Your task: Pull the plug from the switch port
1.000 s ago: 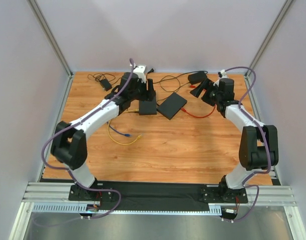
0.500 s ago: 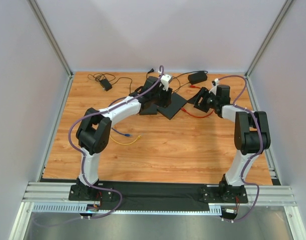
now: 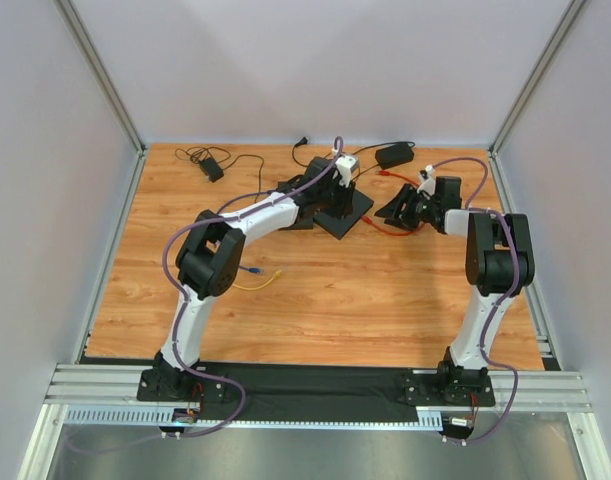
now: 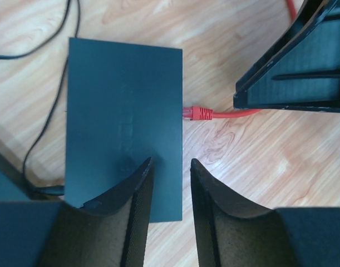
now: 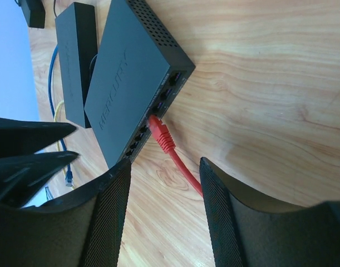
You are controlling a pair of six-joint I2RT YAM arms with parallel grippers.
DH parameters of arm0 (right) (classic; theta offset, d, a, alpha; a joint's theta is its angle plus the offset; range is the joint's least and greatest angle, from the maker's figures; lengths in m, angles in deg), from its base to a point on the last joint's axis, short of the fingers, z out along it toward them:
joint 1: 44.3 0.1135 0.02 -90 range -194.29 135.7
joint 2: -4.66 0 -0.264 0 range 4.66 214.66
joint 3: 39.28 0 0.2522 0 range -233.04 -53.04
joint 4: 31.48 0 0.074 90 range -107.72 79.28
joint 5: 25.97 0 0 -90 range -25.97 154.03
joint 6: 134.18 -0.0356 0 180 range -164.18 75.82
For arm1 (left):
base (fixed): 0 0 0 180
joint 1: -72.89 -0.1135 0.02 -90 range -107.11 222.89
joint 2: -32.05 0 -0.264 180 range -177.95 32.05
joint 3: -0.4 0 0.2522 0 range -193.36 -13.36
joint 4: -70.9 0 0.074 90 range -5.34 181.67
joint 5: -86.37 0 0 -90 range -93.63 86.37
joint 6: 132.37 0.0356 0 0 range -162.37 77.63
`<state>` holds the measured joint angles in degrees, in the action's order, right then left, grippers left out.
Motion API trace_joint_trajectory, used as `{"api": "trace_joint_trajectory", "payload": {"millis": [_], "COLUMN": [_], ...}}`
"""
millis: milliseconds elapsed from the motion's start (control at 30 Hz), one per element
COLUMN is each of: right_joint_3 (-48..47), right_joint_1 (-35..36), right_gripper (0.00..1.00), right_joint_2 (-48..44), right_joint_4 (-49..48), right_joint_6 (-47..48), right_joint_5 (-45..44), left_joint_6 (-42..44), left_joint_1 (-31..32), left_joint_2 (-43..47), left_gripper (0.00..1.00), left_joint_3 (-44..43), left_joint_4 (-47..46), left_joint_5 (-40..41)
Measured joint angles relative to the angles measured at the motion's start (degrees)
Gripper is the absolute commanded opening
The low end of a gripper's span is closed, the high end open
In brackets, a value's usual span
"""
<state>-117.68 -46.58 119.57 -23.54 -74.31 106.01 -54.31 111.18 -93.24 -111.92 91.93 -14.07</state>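
Swinging rightward since a second ago, the left arm has left the smaller black box (image 5: 75, 61) and now reaches over the switch (image 3: 350, 212), while the right arm has dropped lower and drawn in toward the same unit.

Both work on a wood-grain counter (image 3: 315, 320) enclosed by plain pale walls (image 3: 315, 70), with aluminium posts (image 3: 100, 75) at the far corners. The switch lies near the far edge, right of centre. Its red plug (image 4: 198, 114) is seated in a port on the side that faces the counter's right edge, and the red cable (image 3: 385, 229) trails from it toward that edge.

The left end effector (image 4: 171, 164) hovers over the switch's near edge, fingers (image 4: 139, 189) a narrow gap apart and clamped on nothing. The right end effector (image 5: 165, 164) sits low just beside the plug with its fingers (image 5: 111, 211) spread; the cable runs through the gap untouched.

From overhead, the left arm hides much of the smaller box and part of the switch, but the plug can be picked out there. The left fingers do not touch the switch lid. A black power brick (image 3: 393, 154) rests at the far edge, and a yellow cable (image 3: 253, 287) curls toward the near left.
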Motion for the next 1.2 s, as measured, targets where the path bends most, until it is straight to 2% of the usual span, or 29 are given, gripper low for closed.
{"api": "trace_joint_trajectory", "payload": {"millis": [200,233,433,733,933,1200], "right_joint_3": [-1.6,-1.9,-3.1,-5.5,-10.3,-11.9], "right_joint_1": [0.0,0.0,0.1,0.9,1.7,1.9], "right_gripper": [0.53,0.48,0.41,0.41,0.42,0.38], "right_joint_2": [0.3,0.5,3.4,5.1,7.3,9.1], "right_joint_4": [0.6,0.6,0.1,1.0,4.8,10.1], "right_joint_6": [1.0,1.0,0.7,0.7,2.2,3.6], "right_joint_5": [1.6,1.8,3.1,3.8,4.0,4.3], "left_joint_6": [0.9,1.0,1.2,1.2,1.2,1.2], "left_joint_1": [2.2,2.4,3.3,2.9,2.9,2.9], "left_joint_2": [-3.5,-3.6,-4.8,-8.1,-9.3,-9.8], "left_gripper": [0.43,0.43,0.43,0.42,0.4,0.38], "left_joint_3": [-4.1,-4.5,-8.1,-9.9,-12.3,-12.9], "left_joint_4": [3.9,4.3,6.6,9.4,11.9,13.1], "left_joint_5": [2.5,3.0,5.2,6.3,6.9,7.3]}}
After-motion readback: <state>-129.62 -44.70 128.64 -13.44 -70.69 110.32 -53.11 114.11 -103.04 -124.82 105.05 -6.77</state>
